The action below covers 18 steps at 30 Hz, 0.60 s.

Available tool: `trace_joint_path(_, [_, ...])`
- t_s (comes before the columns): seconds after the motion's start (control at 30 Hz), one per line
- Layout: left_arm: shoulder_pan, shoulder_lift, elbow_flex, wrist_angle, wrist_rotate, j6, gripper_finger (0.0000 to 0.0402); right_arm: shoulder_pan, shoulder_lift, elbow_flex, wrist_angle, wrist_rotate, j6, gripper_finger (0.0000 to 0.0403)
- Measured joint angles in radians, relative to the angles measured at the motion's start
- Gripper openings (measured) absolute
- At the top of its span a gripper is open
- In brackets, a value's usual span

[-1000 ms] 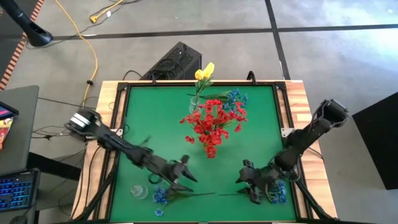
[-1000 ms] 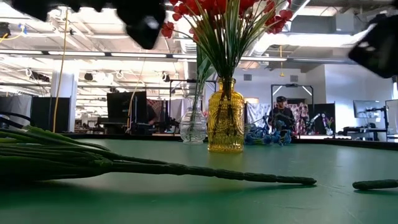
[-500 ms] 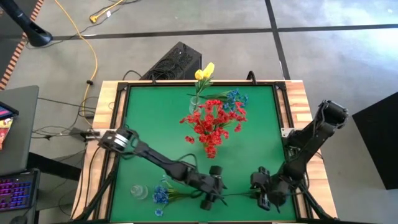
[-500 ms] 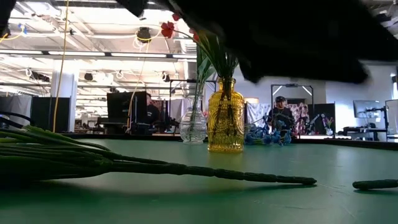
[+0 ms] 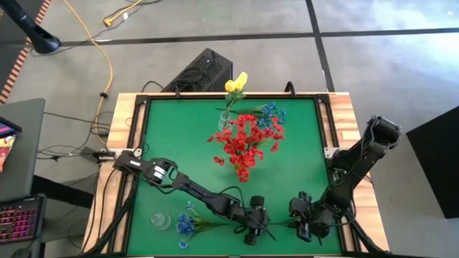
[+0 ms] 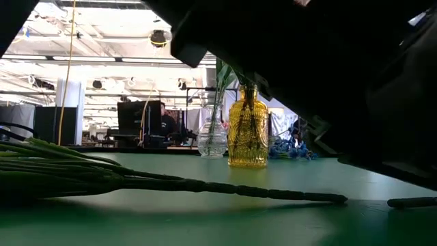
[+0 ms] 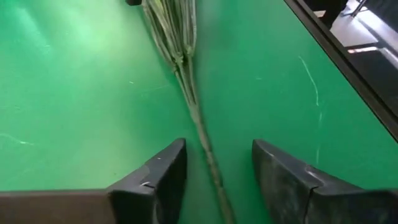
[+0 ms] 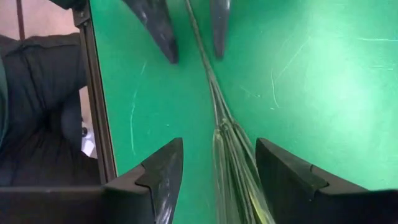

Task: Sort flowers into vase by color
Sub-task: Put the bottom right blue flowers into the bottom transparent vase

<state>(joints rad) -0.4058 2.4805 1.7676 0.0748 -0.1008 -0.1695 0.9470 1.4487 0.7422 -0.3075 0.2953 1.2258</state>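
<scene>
Two grippers, left (image 5: 256, 233) and right (image 5: 302, 224), hang with spread fingers, each straddling a loose flower stem (image 7: 199, 127) flat on the table's near edge. Next, I judge: pinch, lift.

Two vases (image 5: 242, 161) mid-table, stems in them; loose flowers (image 5: 188, 223) along the near edge.

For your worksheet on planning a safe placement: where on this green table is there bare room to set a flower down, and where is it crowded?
Bare mat: the left stretch between the table frame and the red flowers, and the right stretch beyond them. Crowded: the near edge, where left gripper and right gripper straddle stems, beside the blue flowers; also around the vases.
</scene>
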Motion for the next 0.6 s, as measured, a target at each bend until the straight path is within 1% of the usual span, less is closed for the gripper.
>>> trace_joint_path(0.1, [0.003,-0.002,0.0,-0.004,0.001,0.01,0.0133,0.0,0.0,0.0,-0.012,0.0,-0.001,0.0228])
trace_joint_path(0.17, [0.003,-0.004,-0.001,-0.008,-0.008,0.022,0.0096,0.0,0.0,0.0,-0.025,0.0,-0.001,0.0228])
trace_joint_path(0.27, [0.005,-0.004,-0.001,-0.013,-0.02,0.023,0.003,0.0,0.0,0.0,-0.029,0.0,-0.001,0.0228])
trace_joint_path(0.3, [0.005,-0.005,-0.001,-0.015,-0.024,0.023,0.0016,0.0,0.0,0.0,-0.028,0.0,0.0,0.0228])
trace_joint_path(0.43, [0.005,-0.011,-0.001,-0.035,-0.031,0.03,0.0009,-0.005,-0.004,0.0,-0.029,-0.001,0.012,0.0227])
trace_joint_path(0.53, [0.005,-0.038,-0.004,-0.087,-0.039,0.067,0.0004,-0.008,-0.027,0.0,-0.028,-0.001,0.009,0.0218])
trace_joint_path(0.6, [0.004,-0.066,-0.008,-0.138,-0.062,0.103,0.0003,-0.011,-0.05,0.0,-0.025,-0.001,-0.017,0.021])
